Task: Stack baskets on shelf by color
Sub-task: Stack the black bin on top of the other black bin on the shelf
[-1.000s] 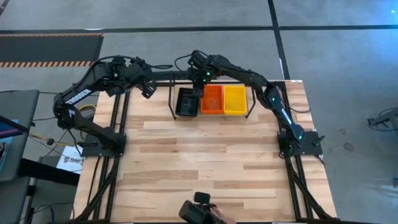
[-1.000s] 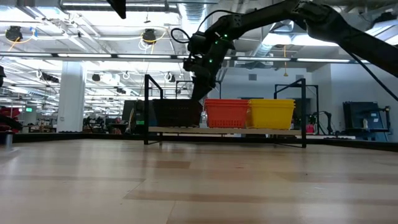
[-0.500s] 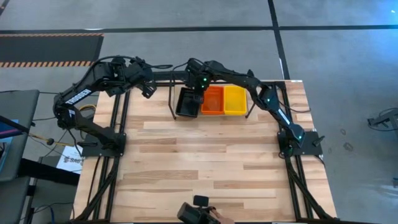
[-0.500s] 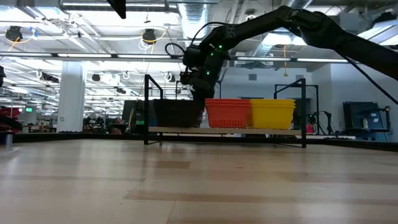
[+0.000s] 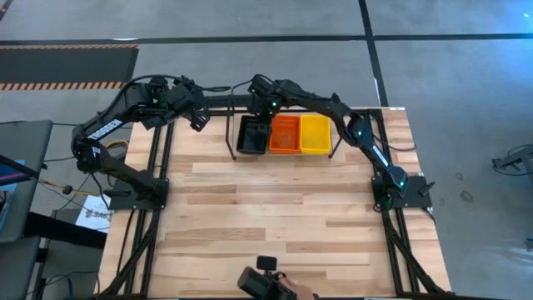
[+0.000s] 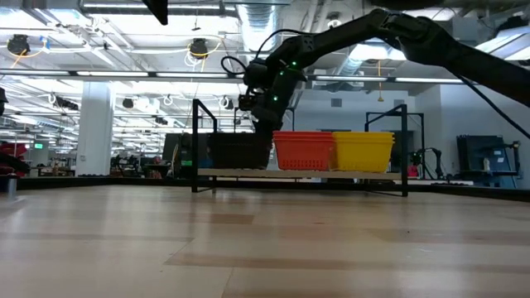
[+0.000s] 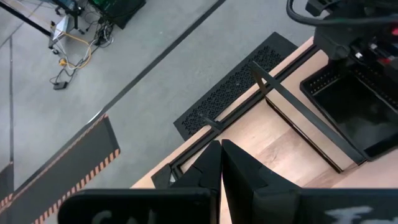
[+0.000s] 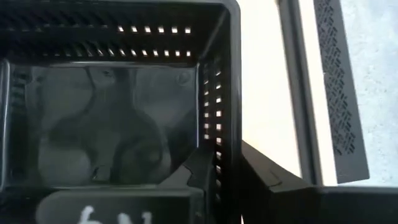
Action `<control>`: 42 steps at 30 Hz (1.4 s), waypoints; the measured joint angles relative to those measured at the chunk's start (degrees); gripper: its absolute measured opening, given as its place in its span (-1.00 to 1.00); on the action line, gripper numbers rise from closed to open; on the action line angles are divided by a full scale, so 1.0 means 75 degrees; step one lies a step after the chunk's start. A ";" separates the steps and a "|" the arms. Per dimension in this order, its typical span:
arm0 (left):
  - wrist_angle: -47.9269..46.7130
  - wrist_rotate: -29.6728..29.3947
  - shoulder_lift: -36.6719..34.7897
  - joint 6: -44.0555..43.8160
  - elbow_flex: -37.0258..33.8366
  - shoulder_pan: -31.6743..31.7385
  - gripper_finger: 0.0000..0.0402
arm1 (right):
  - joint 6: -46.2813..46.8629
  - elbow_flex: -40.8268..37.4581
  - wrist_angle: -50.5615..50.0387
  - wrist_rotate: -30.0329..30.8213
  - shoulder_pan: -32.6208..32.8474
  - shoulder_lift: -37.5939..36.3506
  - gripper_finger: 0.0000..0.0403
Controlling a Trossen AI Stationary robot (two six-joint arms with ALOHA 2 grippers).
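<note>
The right gripper (image 5: 265, 115) sits at the twelve o'clock edge of the table, its two dark fingers (image 8: 205, 168) straddling one perforated side wall of the black rectangular plastic mesh basket (image 5: 251, 137), one inside and one outside. In the right wrist view they are closed down on that wall, gripping it. The basket has a smooth glossy floor and walls pierced with rows of small square holes.

Three basket stacks stand side by side, touching, on the low black metal-rod shelf (image 6: 199, 132): the black one at nine o'clock, a red-orange mesh basket (image 5: 285, 134) in the middle, and a yellow mesh basket (image 5: 315, 133) at three o'clock. How many baskets are nested in each stack cannot be told. The shelf has two thin upright end posts, one at each end, and stands near the far edge of the pale wooden plank table (image 5: 275, 225).

The left gripper (image 5: 198, 121) hovers just beside the shelf's nine o'clock end, over the table's corner, its fingers (image 7: 217, 163) pressed together and holding nothing. Beside it, off the table, lies a flat black perforated panel (image 7: 230, 99).

A larger black tube frame (image 5: 150, 208) edges the table. A small black camera (image 5: 265, 279) sits at the six o'clock edge. Grey concrete floor surrounds everything.
</note>
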 joint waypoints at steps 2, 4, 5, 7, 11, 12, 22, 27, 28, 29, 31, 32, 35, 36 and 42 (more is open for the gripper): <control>0.0000 0.0000 0.0000 -0.0002 0.0000 0.0000 -1.00 | -0.0071 0.0000 0.0062 0.0012 -0.0053 0.0000 -0.67; 0.0000 0.0000 0.0000 -0.0002 0.0000 0.0000 -1.00 | -0.0163 0.0000 0.0143 0.0036 -0.0082 0.0000 -0.70; 0.0000 0.0000 0.0000 -0.0002 0.0000 0.0000 -1.00 | -0.0164 0.0000 0.0184 0.0044 -0.0099 0.0003 -0.70; 0.0001 0.0000 0.0000 -0.0002 0.0000 0.0000 -1.00 | -0.0167 0.0000 0.0224 0.0041 -0.0135 0.0000 -0.71; 0.0000 0.0000 0.0000 -0.0002 0.0000 0.0000 -1.00 | -0.0231 0.0000 0.0152 -0.0094 -0.0146 0.0000 -0.71; 0.0000 0.0000 0.0000 -0.0002 0.0000 0.0000 -1.00 | -0.0314 0.0000 0.0131 -0.0229 -0.0144 0.0000 -0.71; 0.0000 0.0004 0.0003 -0.0002 0.0000 0.0000 -1.00 | -0.0721 0.0000 0.0119 -0.0329 0.0047 0.0000 -0.71; 0.0000 0.0055 0.0003 -0.0025 0.0000 0.0000 -1.00 | -0.0721 0.0000 0.0177 -0.0101 0.0052 0.0000 -0.68; 0.0000 0.0067 0.0003 -0.0043 0.0000 0.0000 -1.00 | -0.0699 0.0000 0.0171 -0.0050 0.0052 0.0000 -0.66; 0.0001 0.0079 0.0003 -0.0056 0.0000 0.0000 -1.00 | -0.0638 0.0000 0.0174 0.0009 0.0052 0.0000 -0.65; 0.0000 0.0126 0.0003 -0.0058 0.0000 0.0000 -1.00 | -0.0595 0.0000 0.0150 0.0058 0.0052 0.0000 -0.61; 0.0000 0.0138 0.0003 -0.0060 0.0000 0.0000 -1.00 | -0.0594 0.0000 0.0117 0.0060 0.0052 0.0000 -0.58; 0.0001 0.0140 0.0003 -0.0060 0.0000 -0.0001 -1.00 | -0.0595 0.0000 0.0069 0.0088 0.0073 0.0000 -0.51; 0.0000 0.0140 0.0003 -0.0060 -0.0001 -0.0001 -1.00 | -0.0597 0.0000 0.0062 0.0111 0.0082 0.0000 -0.48; 0.0003 0.0143 0.0003 -0.0087 0.0000 -0.0003 -1.00 | -0.0589 0.0032 0.0075 0.0158 0.0205 -0.0006 -0.30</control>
